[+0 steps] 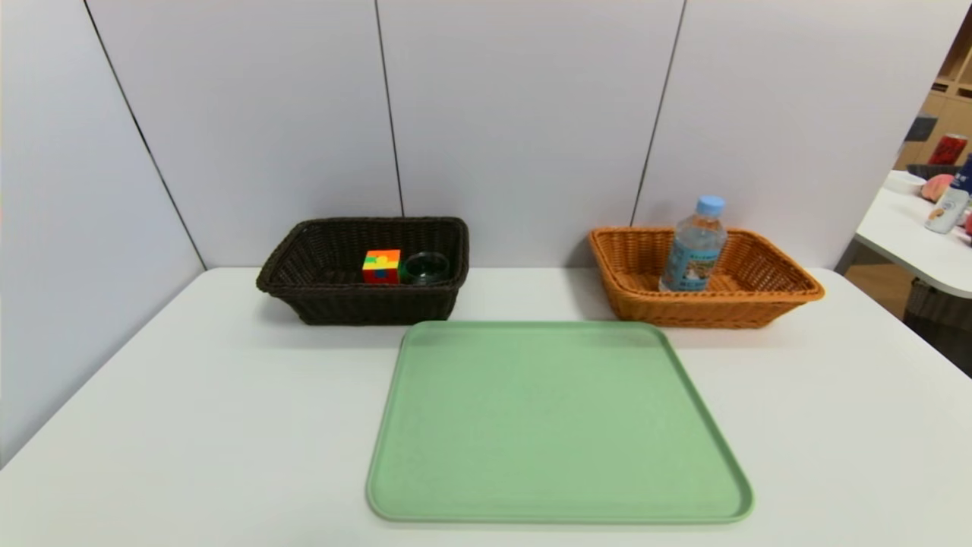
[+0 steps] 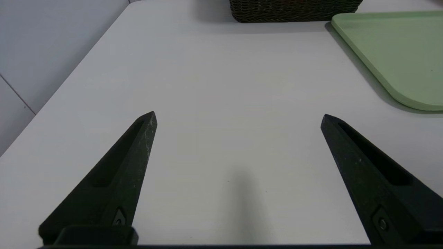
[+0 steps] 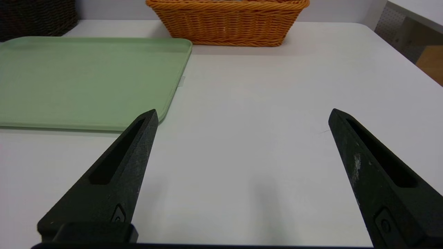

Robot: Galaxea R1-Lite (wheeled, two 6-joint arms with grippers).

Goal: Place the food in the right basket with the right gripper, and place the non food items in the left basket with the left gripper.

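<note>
1. The left gripper and right gripper had jaws spread wide, each above the white table.
2. The green tray lay between their sides.
3. Beyond, the dark basket held a colorful cube beside a round dark item.
4. The orange basket held a bottle, upright.

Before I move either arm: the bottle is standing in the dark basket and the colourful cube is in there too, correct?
Not quite: the head view shows the bottle in the orange-brown basket. The colourful cube is indeed in the dark basket.
</note>
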